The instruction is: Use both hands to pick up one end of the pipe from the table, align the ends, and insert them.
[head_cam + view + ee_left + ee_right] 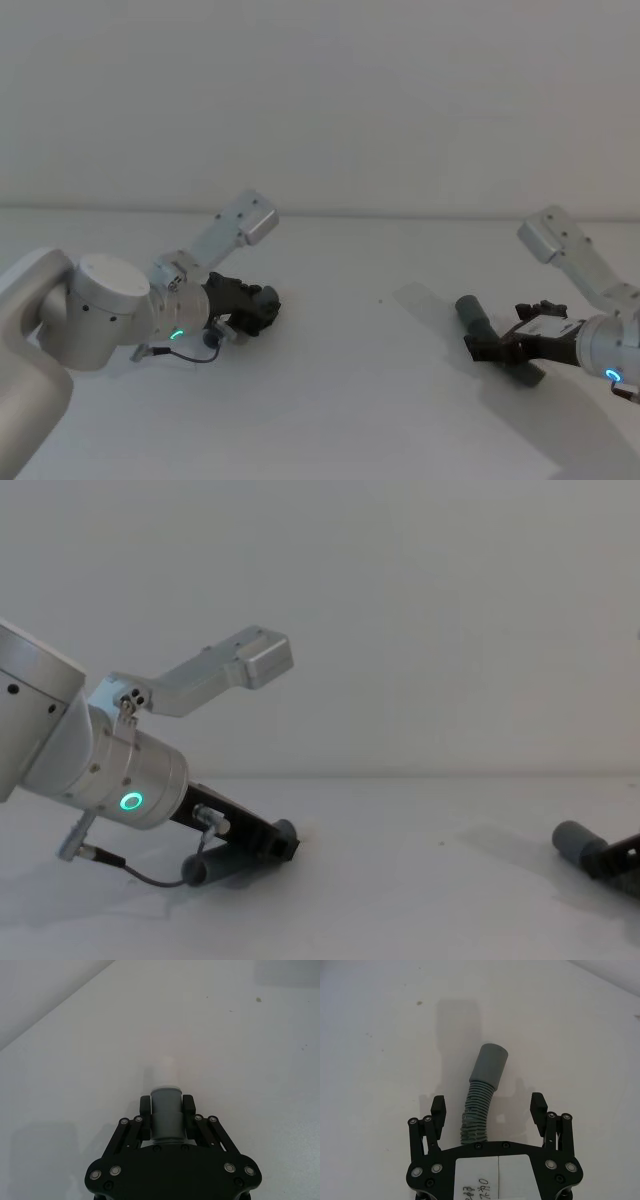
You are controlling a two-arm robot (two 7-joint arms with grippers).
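My left gripper (165, 1106) is shut on the grey cuff of one pipe piece (165, 1115), whose grey end sticks out past the fingers, low over the white table (240, 1050). In the head view this gripper (258, 306) is at the left. The other pipe piece (481, 1105) lies on the table at the right, its ribbed part running to a smooth open grey cuff (489, 1062). My right gripper (488, 1106) is open, with one finger on either side of the ribbed part and apart from it. The head view shows that gripper (482, 346) over the same piece (469, 311).
The bare table (370, 400) spreads wide between the two arms. A few small dark specks (380, 299) mark its surface. The plain wall (330, 100) rises behind the table's far edge. A thin black cable (150, 878) loops under my left wrist.
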